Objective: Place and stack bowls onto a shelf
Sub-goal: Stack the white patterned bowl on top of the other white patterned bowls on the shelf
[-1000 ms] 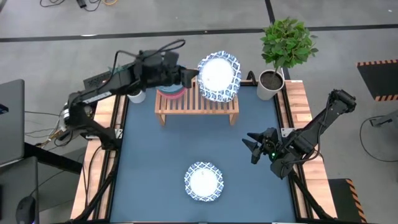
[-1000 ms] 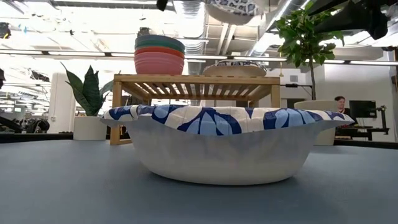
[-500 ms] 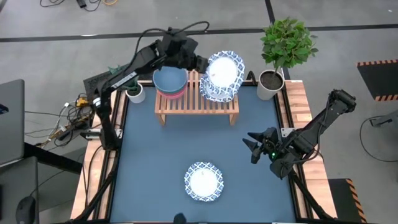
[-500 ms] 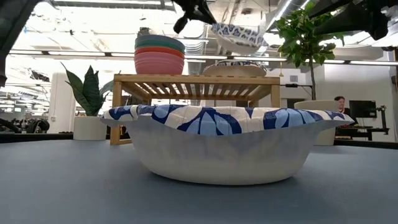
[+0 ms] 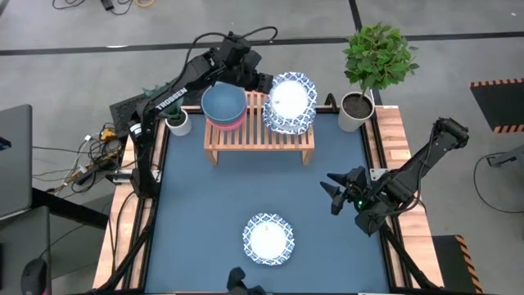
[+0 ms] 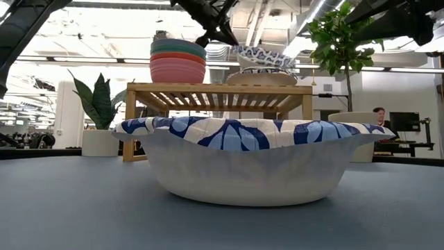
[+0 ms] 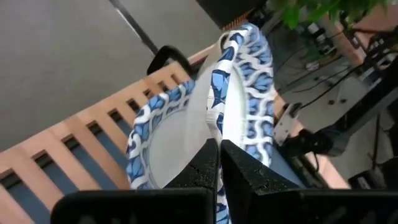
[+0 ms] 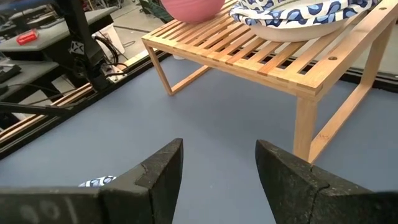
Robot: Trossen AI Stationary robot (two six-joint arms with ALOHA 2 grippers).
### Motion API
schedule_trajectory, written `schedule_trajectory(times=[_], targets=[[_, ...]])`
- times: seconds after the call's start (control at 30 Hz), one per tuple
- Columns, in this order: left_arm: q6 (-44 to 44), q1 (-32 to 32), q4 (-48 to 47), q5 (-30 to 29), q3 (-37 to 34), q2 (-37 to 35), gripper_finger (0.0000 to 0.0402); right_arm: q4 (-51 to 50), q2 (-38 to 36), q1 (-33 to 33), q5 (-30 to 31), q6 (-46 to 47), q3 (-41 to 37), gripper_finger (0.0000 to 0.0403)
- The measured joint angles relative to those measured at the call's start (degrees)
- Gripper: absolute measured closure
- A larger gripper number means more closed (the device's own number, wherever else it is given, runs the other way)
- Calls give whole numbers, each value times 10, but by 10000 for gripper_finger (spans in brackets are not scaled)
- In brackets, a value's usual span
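Observation:
A low light-wood shelf (image 5: pixel 259 135) stands at the table's far side. On its left part a teal bowl (image 5: pixel 223 102) sits nested in a pink bowl (image 5: pixel 223 123). On its right part rests a white bowl with a blue patterned rim (image 5: pixel 282 124). My left gripper (image 5: pixel 264 82) is shut on a second patterned bowl (image 5: pixel 292 92) close above that one; whether the two touch, I cannot tell. A third patterned bowl (image 5: pixel 268 238) rests on the blue table near its front edge. My right gripper (image 5: pixel 332 192) hangs open over the table's right part. My left gripper pinches the held bowl's rim (image 7: pixel 215 124) on the side toward the teal bowl, one finger inside the bowl and one outside. The fingers (image 6: pixel 216 33) come slanting down from the table's left. The bowl (image 6: pixel 260 57) sits tilted just over the shelf bowl (image 6: pixel 260 78).
A leafy potted plant (image 5: pixel 372 61) stands at the table's far right corner, beside the shelf. A small potted plant (image 5: pixel 176 123) stands left of the shelf. Bare blue tabletop (image 5: pixel 213 205) lies between the shelf and the near bowl.
My left gripper has carried the patterned bowl down from high above the shelf toward the bowl resting on the shelf's right part. The held bowl has stayed tilted. The gripper has stayed shut on it.

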Motion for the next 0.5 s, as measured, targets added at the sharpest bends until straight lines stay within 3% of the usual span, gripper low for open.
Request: schedule_trajectory(times=[0.5], targets=[[7, -5, -8, 19, 0, -3, 401, -1, 0, -36, -11, 0, 0, 177]])
